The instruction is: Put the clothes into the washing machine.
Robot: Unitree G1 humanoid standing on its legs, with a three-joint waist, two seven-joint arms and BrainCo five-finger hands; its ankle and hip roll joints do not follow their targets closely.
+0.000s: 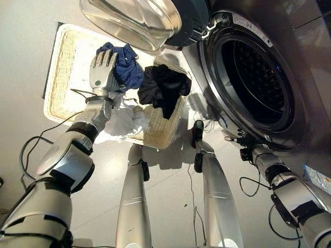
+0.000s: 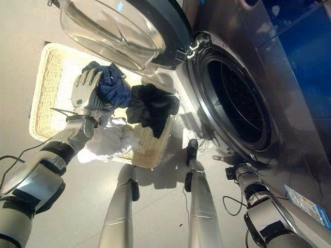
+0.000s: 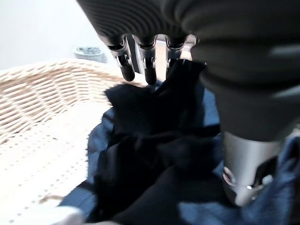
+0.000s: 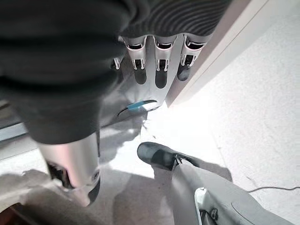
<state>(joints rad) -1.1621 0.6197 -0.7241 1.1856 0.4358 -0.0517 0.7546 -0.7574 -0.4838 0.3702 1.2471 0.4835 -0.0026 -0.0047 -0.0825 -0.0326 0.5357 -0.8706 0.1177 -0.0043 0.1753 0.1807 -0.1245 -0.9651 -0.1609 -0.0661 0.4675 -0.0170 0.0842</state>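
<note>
Three garments, blue [image 1: 126, 67], black [image 1: 163, 88], white [image 1: 124, 124], fill basket [image 1: 59, 67]; left hand [image 1: 103, 70] fingers relaxed.

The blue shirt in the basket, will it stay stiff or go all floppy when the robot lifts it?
Probably floppy: the blue shirt lies crumpled in soft folds under the left hand. It will likely dangle and could snag on the basket rim.

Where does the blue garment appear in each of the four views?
Left eye view: blue garment in the wicker basket, under the left robot hand.
Right eye view: same spot, beside the black garment.
Left wrist view: just past the fingers.
Right wrist view: not in it.
Shared landmark: the basket.
</note>
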